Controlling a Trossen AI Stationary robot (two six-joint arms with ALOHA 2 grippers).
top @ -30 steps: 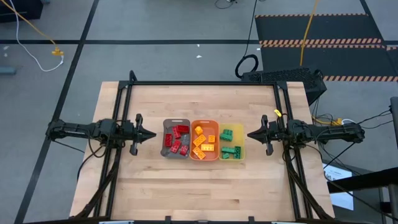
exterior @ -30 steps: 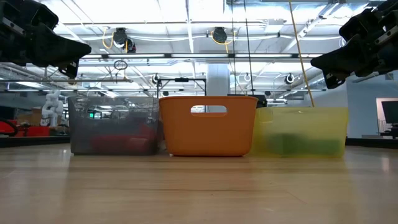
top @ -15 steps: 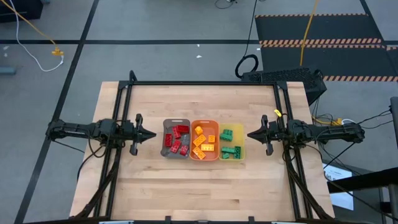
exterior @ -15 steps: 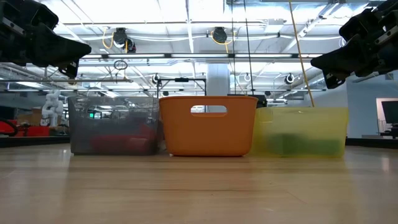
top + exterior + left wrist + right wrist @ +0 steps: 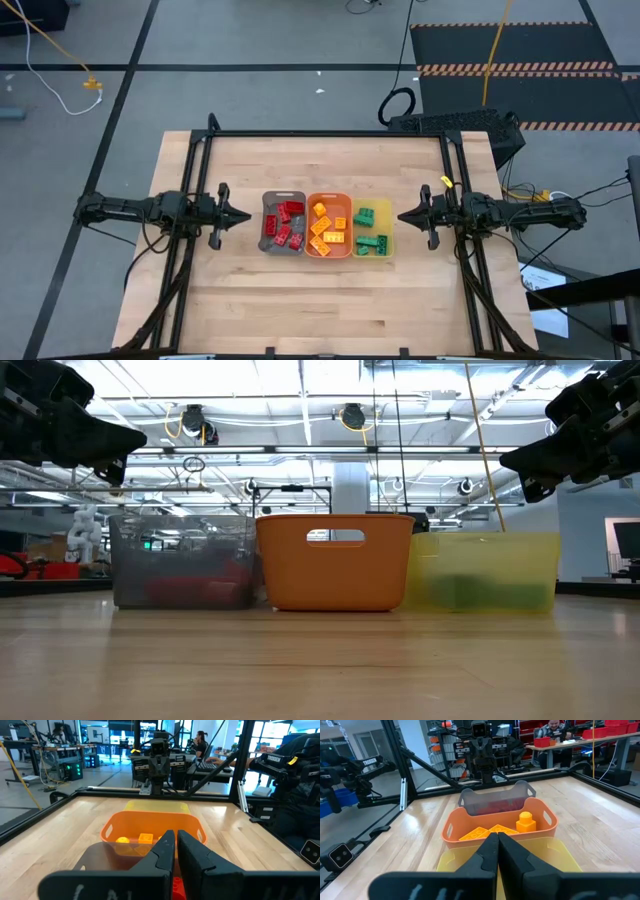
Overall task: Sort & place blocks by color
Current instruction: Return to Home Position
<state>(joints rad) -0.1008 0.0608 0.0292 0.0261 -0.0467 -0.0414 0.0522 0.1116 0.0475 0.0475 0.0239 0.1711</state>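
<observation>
We see 3 trays in a row at the middle of the tabletop [image 5: 320,300], touching side to side. The grey tray [image 5: 268,198] holds the red blocks [image 5: 285,225], the orange tray [image 5: 328,195] holds the orange blocks [image 5: 328,230], and the yellow tray [image 5: 389,236] holds the green blocks [image 5: 369,228]. Some of the red and green pieces lie close together, so we cannot count them with certainty.

The left gripper [image 5: 242,216] hangs above the wood between the grey tray and the left edge, pointing at the trays. Its fingers are drawn to a narrow slit with nothing between them. The right gripper [image 5: 404,215] hangs between the yellow tray and the right edge, its fingers pressed together and empty.

From table height the red and green blocks are only dim smears through the trays' walls, and the orange tray's solid wall hides its load. In each wrist view that arm's own fingers cover most of the nearest tray: only a sliver of red shows under the left ones, and no green shows past the right ones.
</observation>
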